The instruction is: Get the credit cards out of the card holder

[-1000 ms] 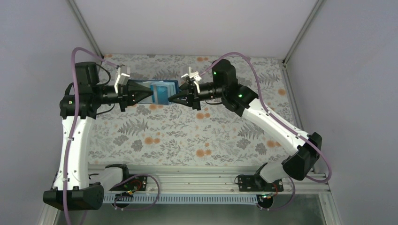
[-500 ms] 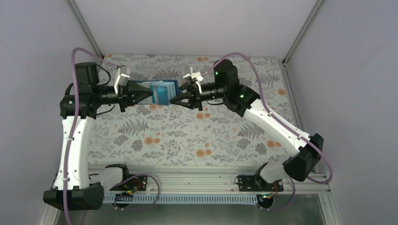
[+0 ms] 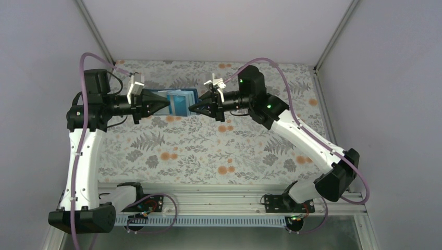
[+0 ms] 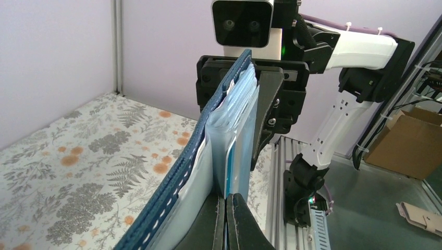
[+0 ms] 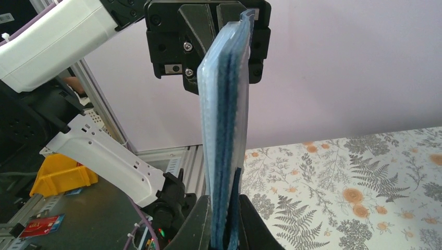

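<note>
Floral table (image 3: 208, 151) | card holder (image 3: 180, 102) aloft on edge | long axis left-right

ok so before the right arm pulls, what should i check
1. left gripper shut on the card holder: ok
2. right gripper shut on the holder's opposite edge: ok
3. right gripper pinching only a card, not the pocket as well: cannot tell, the layers run together between its fingers
4. card holder held on edge, up off the table, between the two arms: ok
5. credit cards out of the holder: not ok, they sit inside the pockets
</note>
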`<move>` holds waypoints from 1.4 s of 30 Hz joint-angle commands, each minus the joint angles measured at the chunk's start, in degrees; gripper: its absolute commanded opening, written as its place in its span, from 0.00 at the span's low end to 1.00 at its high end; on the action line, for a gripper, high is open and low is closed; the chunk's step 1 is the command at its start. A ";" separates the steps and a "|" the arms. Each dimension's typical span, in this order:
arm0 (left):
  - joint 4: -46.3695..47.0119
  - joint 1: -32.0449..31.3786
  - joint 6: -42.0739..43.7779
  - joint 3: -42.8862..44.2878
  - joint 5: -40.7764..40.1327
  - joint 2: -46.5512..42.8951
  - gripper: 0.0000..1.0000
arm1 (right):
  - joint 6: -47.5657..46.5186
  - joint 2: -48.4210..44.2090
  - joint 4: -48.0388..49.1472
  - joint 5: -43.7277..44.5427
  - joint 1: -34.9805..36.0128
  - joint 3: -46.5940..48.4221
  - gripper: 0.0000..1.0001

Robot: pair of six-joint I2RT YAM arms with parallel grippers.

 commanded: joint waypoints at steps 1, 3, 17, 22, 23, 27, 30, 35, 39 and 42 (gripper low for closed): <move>0.80 0.79 0.57 1.90 -0.75 0.52 0.02 | -1.04 -2.66 -0.52 0.09 -0.75 -0.29 0.04; 0.92 0.80 0.56 1.61 -0.43 0.64 0.02 | -1.01 -2.49 -0.60 -0.70 -0.75 -0.31 0.04; 2.45 -0.76 -1.32 -0.71 4.34 1.86 0.26 | -1.47 -1.32 -1.20 -5.10 -0.73 0.56 0.04; 2.43 -1.23 -1.80 0.17 4.20 2.48 0.13 | -1.91 -1.47 -1.37 -5.99 -0.75 0.40 0.04; 1.85 -1.25 -1.71 0.51 4.30 2.58 0.08 | -2.08 -1.58 -1.59 -6.19 -0.75 0.36 0.04; -0.23 -1.02 -0.34 1.20 4.00 2.48 0.03 | -3.89 -2.56 -3.88 -4.51 -0.79 0.19 0.04; -0.25 -0.80 -0.33 0.79 3.88 1.75 0.03 | -4.88 -3.39 -5.18 -3.63 -1.22 -0.25 0.04; -0.42 -0.85 -0.11 0.73 4.22 1.28 0.03 | -5.10 -3.53 -6.20 -4.02 -1.72 -0.26 0.04; -0.68 -0.79 0.20 0.67 5.30 1.46 0.10 | -5.15 -3.29 -6.83 -4.91 -1.72 0.34 0.04; 0.80 -0.79 -2.42 0.83 4.76 1.74 0.03 | -5.30 -3.20 -7.55 -5.86 -1.71 0.96 0.04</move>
